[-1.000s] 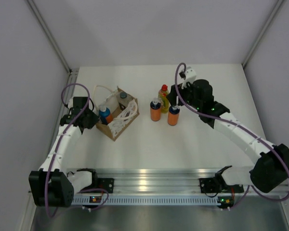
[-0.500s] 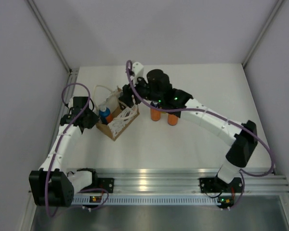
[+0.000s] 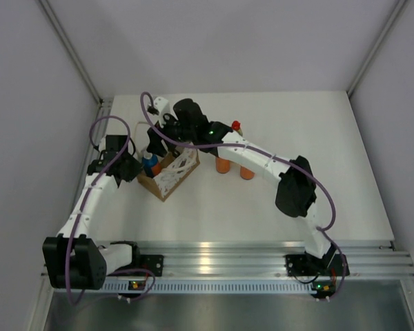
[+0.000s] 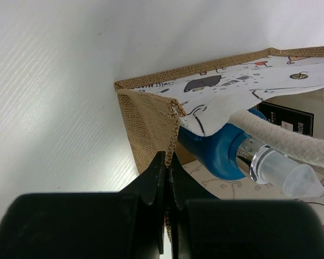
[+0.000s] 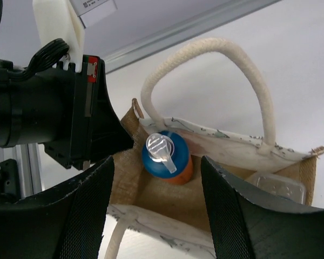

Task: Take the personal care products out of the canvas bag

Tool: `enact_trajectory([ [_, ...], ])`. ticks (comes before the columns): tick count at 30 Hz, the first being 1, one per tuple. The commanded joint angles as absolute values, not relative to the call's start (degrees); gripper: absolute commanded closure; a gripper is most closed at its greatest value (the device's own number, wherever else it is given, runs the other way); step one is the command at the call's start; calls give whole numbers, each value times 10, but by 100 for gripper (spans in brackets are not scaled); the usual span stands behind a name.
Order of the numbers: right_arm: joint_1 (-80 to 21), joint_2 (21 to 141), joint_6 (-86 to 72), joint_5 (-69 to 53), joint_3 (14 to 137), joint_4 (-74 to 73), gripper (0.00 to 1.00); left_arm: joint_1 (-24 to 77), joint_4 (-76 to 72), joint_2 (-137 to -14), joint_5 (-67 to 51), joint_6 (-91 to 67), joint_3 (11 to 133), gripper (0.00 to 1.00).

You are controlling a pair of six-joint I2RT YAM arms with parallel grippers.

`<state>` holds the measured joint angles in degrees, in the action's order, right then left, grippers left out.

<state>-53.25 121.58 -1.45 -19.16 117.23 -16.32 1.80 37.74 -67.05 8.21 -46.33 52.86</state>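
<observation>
A: Which one is up for taking?

B: The orange-and-blue bottle with the pale clear cap (image 5: 167,156). It stands upright in the left end of the small tan canvas bag with white cord handles (image 3: 167,181), on the left of the white worktop (image 3: 297,124).

A: And the grippers?

B: The right gripper (image 5: 156,164) hangs over the bottle, spread wide, a finger on either side of the cap and touching nothing. The left gripper (image 4: 167,162) is clenched on the bag's left rim.

A: How to do it well?

B: I'd drop straight down, close on the blue shoulder rather than the thin cap, then lift vertically. The left pinch should keep the bag from being dragged up.

A: What's in the way?

B: The white cord handle (image 5: 216,54) arches just beyond the bottle. In the left wrist view another cord passes close by its neck. A finger could snag either one. A flat whitish bottle (image 5: 275,186) sits at the bag's right end, apart from the fingers.

A: Outside the bag?

B: One orange bottle (image 3: 222,166) and another orange bottle (image 3: 247,172) stand to its right. A red cap (image 3: 236,126) shows behind the right arm.
</observation>
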Motion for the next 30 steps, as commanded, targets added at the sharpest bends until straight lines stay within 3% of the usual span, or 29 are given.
enact_trajectory([
  [1, -542, 1234, 3, -219, 1228, -163, 37, 15, 401, -684, 69, -450, 537, 100],
  [20, -551, 1317, 55, -241, 1254, -140, 42, 15, 400, -694, 57, -454, 536, 100],
  [30, -552, 1327, 47, -250, 1254, -116, 50, 15, 401, -685, 58, -448, 526, 100],
])
